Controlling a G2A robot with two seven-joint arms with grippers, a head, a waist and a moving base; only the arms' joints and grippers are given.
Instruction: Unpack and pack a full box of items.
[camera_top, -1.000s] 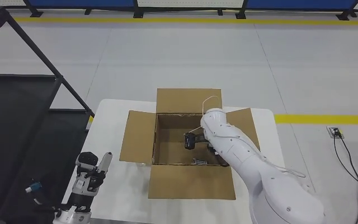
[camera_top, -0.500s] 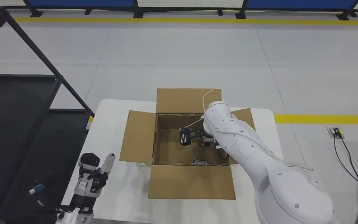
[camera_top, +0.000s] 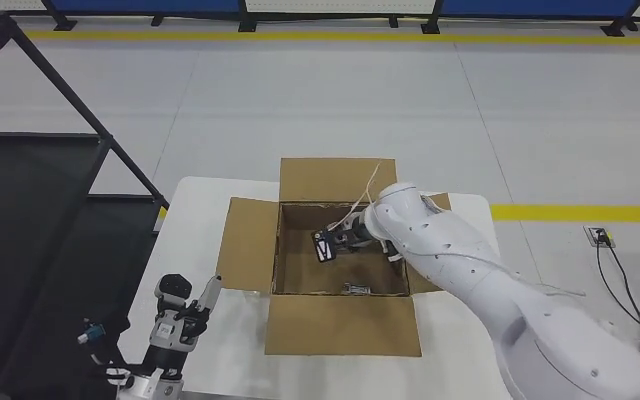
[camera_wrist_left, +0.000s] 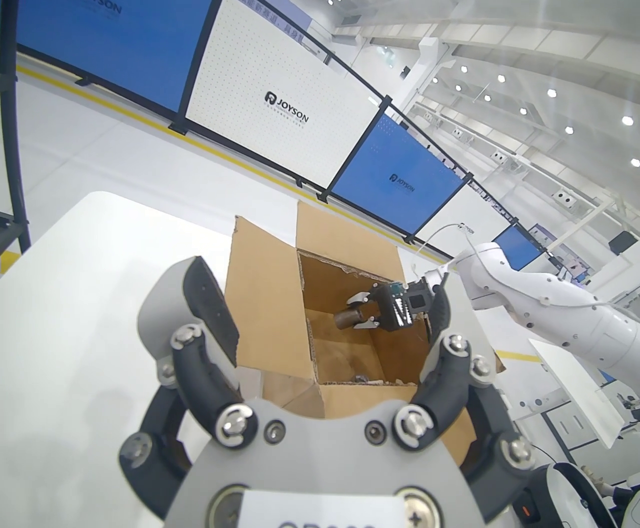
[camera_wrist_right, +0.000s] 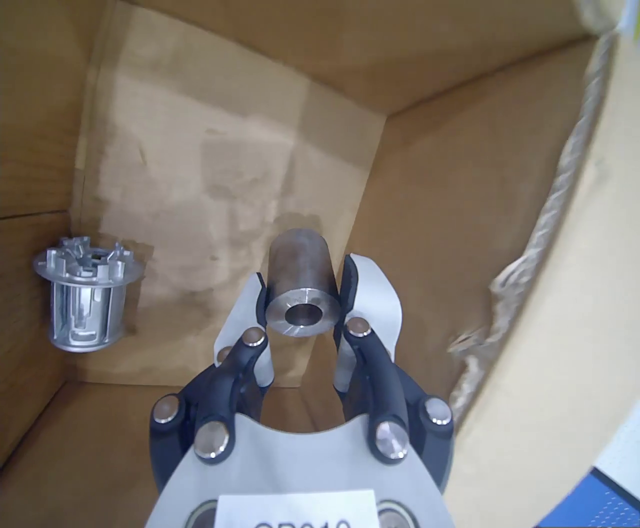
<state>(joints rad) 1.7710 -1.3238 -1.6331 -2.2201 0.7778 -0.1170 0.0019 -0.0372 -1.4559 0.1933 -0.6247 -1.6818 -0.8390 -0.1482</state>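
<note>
an industrial test hall: partition panels (camera_wrist_left: 280, 110), yellow floor line (camera_top: 300, 36), high lit ceiling (camera_wrist_left: 525, 65).

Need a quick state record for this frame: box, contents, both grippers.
box: cardboard box, flaps open, on white table
right gripper: inside the box, shut on dark metal cylinder
cylinder: hollow bore, gripped by its sides
other contents: silver flanged part, on its side on the box floor by a wall
left gripper: open, empty, above the table outside the box
</note>
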